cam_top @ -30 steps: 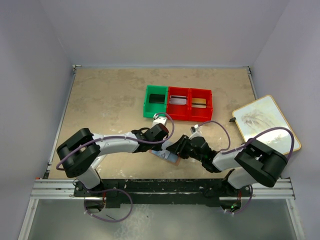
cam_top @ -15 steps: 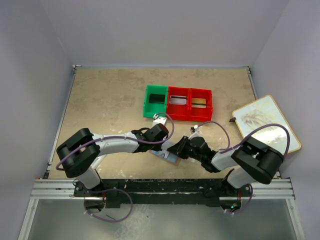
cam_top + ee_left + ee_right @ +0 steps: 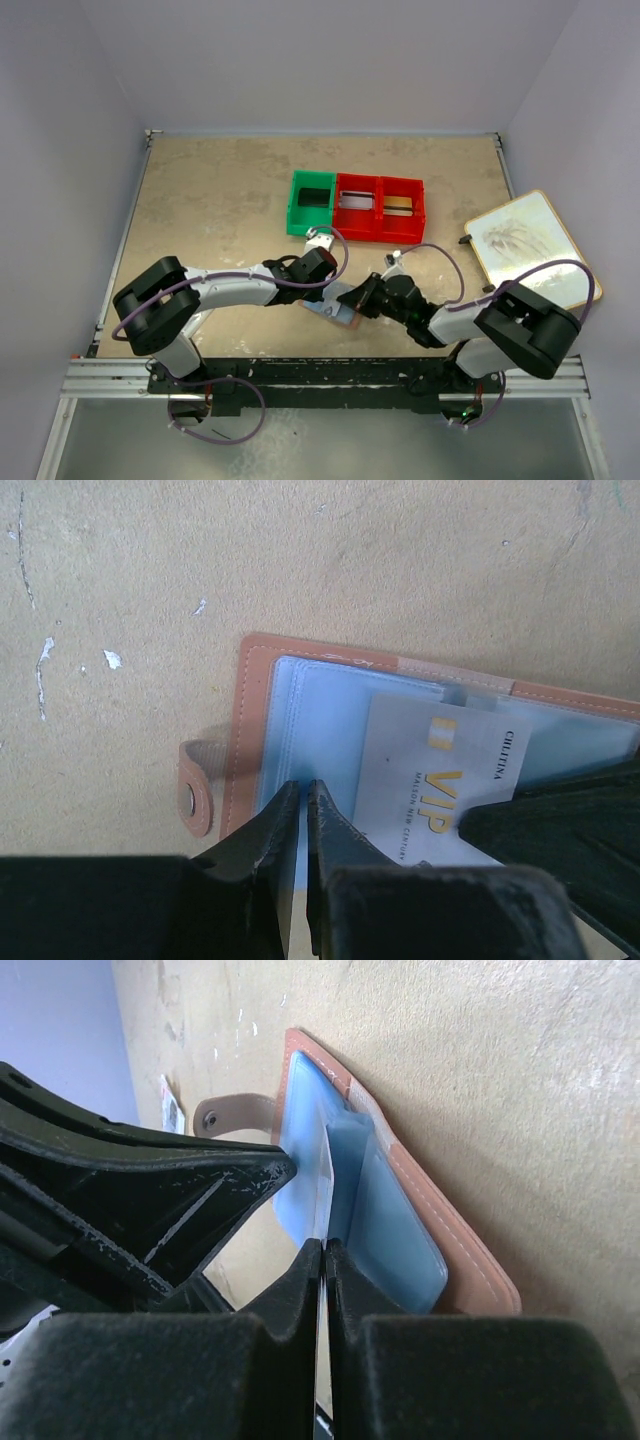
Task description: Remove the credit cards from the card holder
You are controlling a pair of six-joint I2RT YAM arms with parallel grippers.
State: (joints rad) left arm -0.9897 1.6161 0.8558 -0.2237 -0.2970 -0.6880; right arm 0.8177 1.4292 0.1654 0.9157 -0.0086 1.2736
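The card holder lies open on the table, brown rim around light blue lining; from above it shows small between the two arms. A white credit card with gold VIP lettering sticks partway out of a pocket. My left gripper is shut on the blue lining at the holder's left edge. My right gripper is shut on the card's thin edge, beside the holder's blue pocket. From above, the left gripper and right gripper meet over the holder.
A green bin and two red bins stand in a row behind the arms. A framed board lies at the right edge. Each gripper's black fingers sit close to the other's.
My right gripper has closed its jaws onto the card's edge. The left gripper stays pinched on the holder, and the holder has not visibly moved.
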